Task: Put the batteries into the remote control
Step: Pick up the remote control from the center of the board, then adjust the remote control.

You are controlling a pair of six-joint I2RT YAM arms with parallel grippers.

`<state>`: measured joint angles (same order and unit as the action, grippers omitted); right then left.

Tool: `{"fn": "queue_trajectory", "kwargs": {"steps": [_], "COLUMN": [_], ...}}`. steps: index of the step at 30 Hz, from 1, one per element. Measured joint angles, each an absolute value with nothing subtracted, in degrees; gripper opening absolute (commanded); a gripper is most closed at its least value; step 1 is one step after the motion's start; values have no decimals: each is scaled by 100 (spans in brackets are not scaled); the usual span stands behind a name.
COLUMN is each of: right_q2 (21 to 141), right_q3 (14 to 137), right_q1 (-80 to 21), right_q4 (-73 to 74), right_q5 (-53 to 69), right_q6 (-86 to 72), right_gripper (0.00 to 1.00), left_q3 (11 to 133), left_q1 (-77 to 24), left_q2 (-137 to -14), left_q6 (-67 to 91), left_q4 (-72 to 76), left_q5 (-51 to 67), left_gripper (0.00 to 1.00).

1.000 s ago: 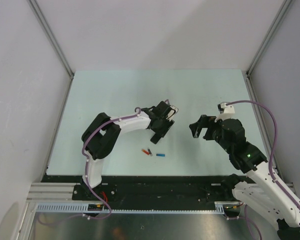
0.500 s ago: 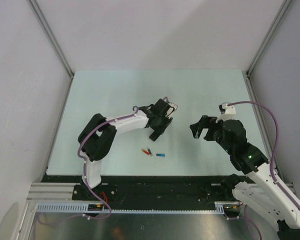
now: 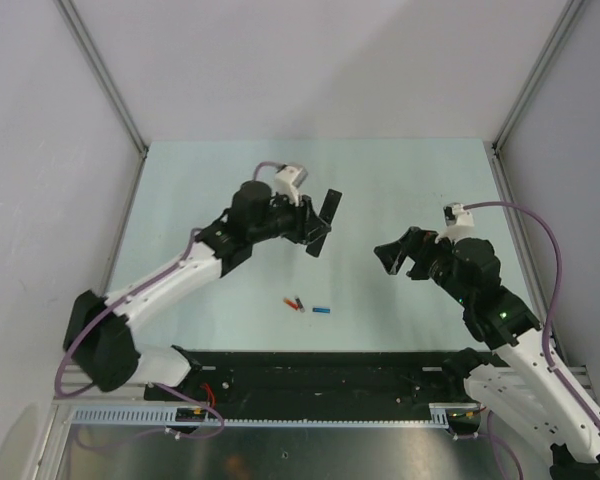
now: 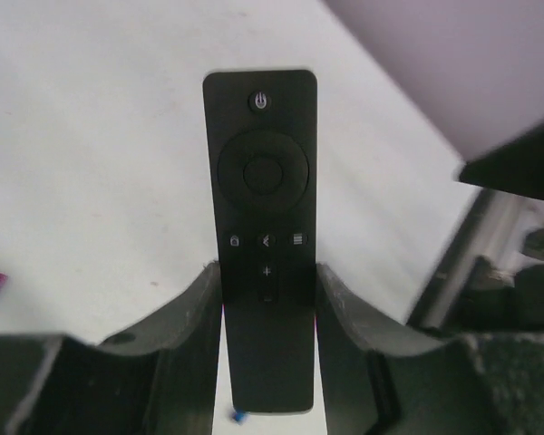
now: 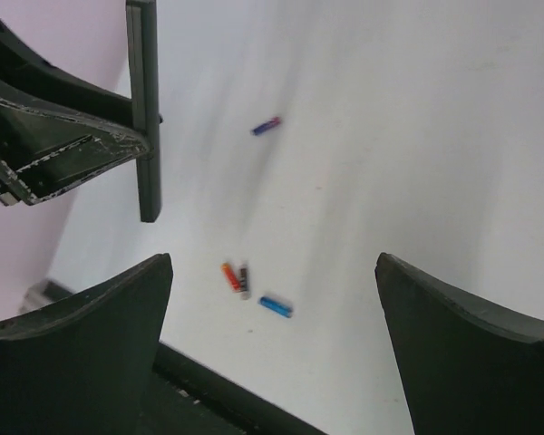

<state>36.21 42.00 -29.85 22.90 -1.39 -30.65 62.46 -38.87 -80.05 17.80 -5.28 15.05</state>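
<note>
The remote control point(image 3: 329, 204) is a slim black bar held up off the table, with my left gripper point(image 3: 316, 228) shut on its lower half. In the left wrist view its button face point(image 4: 261, 172) points at the camera, between the two fingers point(image 4: 195, 304). On the table near the front lie a red-orange battery point(image 5: 229, 276), a dark one point(image 5: 244, 279) touching it and a blue one point(image 5: 275, 306). Another bluish battery point(image 5: 266, 126) lies farther back. My right gripper point(image 3: 395, 257) hangs open to the right of the remote, with nothing between its fingers.
The pale table point(image 3: 210, 180) is walled by white panels, with metal posts point(image 3: 100, 75) at the back corners. A black base rail point(image 3: 310, 370) runs along the near edge.
My left gripper has closed on the remote, lifted it off the table and carried it up and toward the back as the arm stretched out. The right arm has hardly moved.
</note>
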Motion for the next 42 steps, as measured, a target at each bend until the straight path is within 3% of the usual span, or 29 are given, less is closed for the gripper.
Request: {"fn": "queue_trajectory", "kwargs": {"steps": [11, 24, 42], "right_q2": [3931, 4672, 5319], "right_q3": [3911, 3621, 3618], "right_q1": [-2864, -3297, -3719], "right_q4": [416, -1396, -2508], "right_q5": [2268, 3350, 3041], "right_q6": [-3793, -4491, -4565], "right_gripper": [100, 100, 97], "left_q3": [4075, 3820, 3706], "left_q1": [-3463, -3463, -3616], "left_q2": [-6862, -6764, -7129], "left_q6": [4351, 6053, 6451], "left_q4": [3264, 6001, 6549], "left_q5": [3378, 3553, 3446], "left_gripper": [0, 0, 0]}}
